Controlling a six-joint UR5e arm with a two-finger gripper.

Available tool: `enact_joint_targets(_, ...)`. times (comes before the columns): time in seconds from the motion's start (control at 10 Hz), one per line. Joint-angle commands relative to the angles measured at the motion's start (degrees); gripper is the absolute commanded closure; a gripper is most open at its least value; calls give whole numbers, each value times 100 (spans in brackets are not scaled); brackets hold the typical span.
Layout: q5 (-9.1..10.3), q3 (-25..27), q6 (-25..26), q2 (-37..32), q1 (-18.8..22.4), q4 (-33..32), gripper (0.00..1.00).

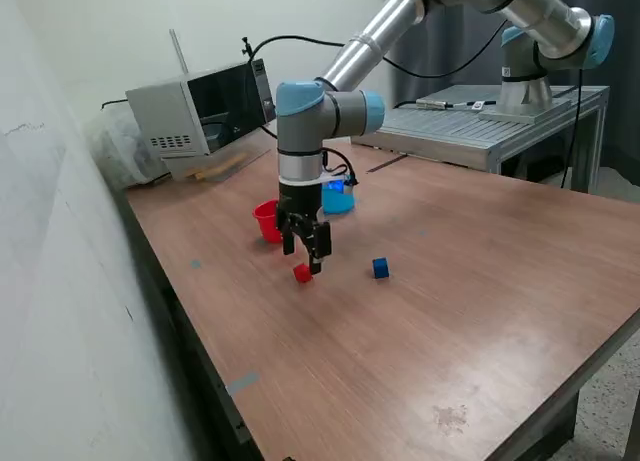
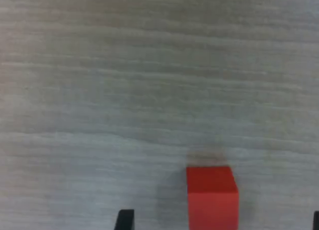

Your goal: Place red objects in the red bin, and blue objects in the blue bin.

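Observation:
A small red cube (image 1: 302, 273) lies on the wooden table, and my gripper (image 1: 305, 257) hangs just above it with its fingers spread open, not touching it. The wrist view shows the same red cube (image 2: 212, 196) on the wood between two dark fingertips (image 2: 124, 220), nearer one side. A dark blue cube (image 1: 380, 268) rests on the table toward the exterior view's right. Behind the arm stand the red bin (image 1: 266, 221) and the light blue bin (image 1: 338, 198), both partly hidden by the gripper and wrist.
A grey box-like device (image 1: 195, 109) with cables sits at the table's back, toward the exterior view's left. A metal bench (image 1: 470, 131) carrying the arm's base is at the back right. A white wall runs along the left.

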State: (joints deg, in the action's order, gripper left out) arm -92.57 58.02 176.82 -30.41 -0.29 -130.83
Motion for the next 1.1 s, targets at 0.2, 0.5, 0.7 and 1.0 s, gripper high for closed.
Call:
enact_joint_targets(0.2, 3, -89, -121, 149, -15, -13, 100)
enact_joint_targets(0.5, -6, -36, -280, 150, -41, -4, 100)
enact_joint_targets(0.7, -164, -19, -332, 2, -76, 57, 100)
enact_joint_targets(1.0, -200, 954, -333, -1428, -68, 66, 100)
